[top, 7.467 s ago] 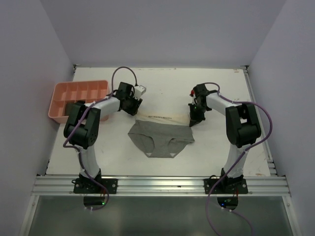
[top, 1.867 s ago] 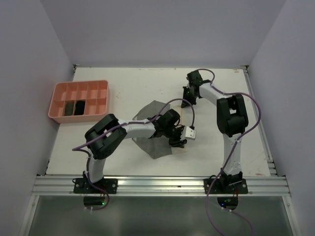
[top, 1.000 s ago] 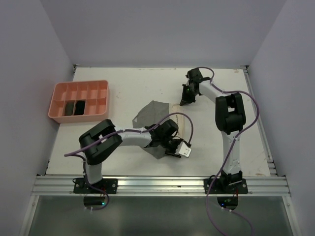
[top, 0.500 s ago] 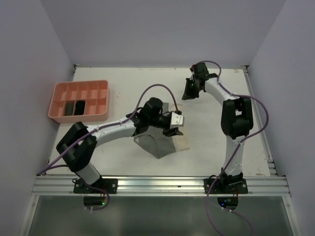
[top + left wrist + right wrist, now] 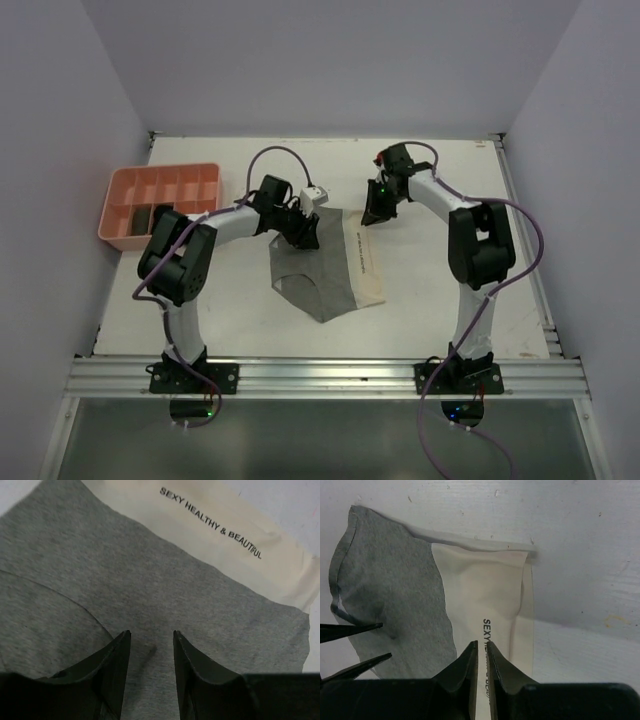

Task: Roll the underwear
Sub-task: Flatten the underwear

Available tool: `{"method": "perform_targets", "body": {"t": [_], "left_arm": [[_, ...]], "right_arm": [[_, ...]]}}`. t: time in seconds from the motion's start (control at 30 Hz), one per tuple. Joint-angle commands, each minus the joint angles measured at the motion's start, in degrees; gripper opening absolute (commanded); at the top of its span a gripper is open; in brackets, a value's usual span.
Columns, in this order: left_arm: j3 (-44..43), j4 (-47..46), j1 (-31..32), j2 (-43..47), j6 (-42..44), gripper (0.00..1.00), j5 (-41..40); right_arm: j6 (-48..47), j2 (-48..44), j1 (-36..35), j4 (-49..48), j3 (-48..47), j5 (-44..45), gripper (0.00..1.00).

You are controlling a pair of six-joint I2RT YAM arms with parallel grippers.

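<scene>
One garment from above: underwear spread flat but turned sideways on the table, cream waistband down its right edge, left gripper back at its top corner; probably ready for rolling. Left wrist: fingers parted over soft grey jersey, gripping nothing. Right wrist: right gripper barely parted above smooth printed waistband.

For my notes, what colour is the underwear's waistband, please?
The waistband is cream with black lettering; clearest in left wrist view.
</scene>
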State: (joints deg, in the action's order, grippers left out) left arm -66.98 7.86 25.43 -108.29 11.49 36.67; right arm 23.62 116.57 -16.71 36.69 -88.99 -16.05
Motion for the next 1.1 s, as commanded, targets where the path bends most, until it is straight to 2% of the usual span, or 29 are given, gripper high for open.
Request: {"method": "perform_targets", "body": {"t": [0.0,0.2,0.33,0.47,0.6,0.67,0.8,1.07], "left_arm": [[-1.0,3.3,-0.7,-1.5,-2.4,0.43,0.3],[-0.3,4.0,-0.8,-3.1,-2.3,0.43,-1.1],[0.4,3.7,-0.8,-3.7,-2.2,0.44,-1.7],[0.5,3.7,-0.8,-4.5,-2.1,0.44,-2.2],[0.4,3.6,-0.8,-4.6,-2.3,0.44,-1.9],[0.3,3.7,-0.8,-4.7,-2.2,0.44,-1.9],[0.3,4.2,-0.8,-5.0,-1.7,0.45,-3.4],[0.4,5.5,-1.6,-6.1,-1.4,0.45,-5.4]], "right_arm": [[0.7,1.5,-0.8,2.6,-1.5,-0.6,0.17],[0.2,1.7,-1.3,5.5,-0.1,-0.9,0.21],[1.3,0.5,-1.3,3.7,3.3,-3.0,0.31],[2.5,0.1,-1.4,2.0,5.8,-3.5,0.31],[2.7,0.1,-1.3,1.5,6.4,-3.1,0.27],[2.5,0.5,-1.3,1.3,6.5,-2.8,0.22],[1.4,-0.2,-1.3,3.6,5.8,0.7,0.0],[-1.2,-7.0,-1.3,11.6,1.8,13.8,0.0]]}}
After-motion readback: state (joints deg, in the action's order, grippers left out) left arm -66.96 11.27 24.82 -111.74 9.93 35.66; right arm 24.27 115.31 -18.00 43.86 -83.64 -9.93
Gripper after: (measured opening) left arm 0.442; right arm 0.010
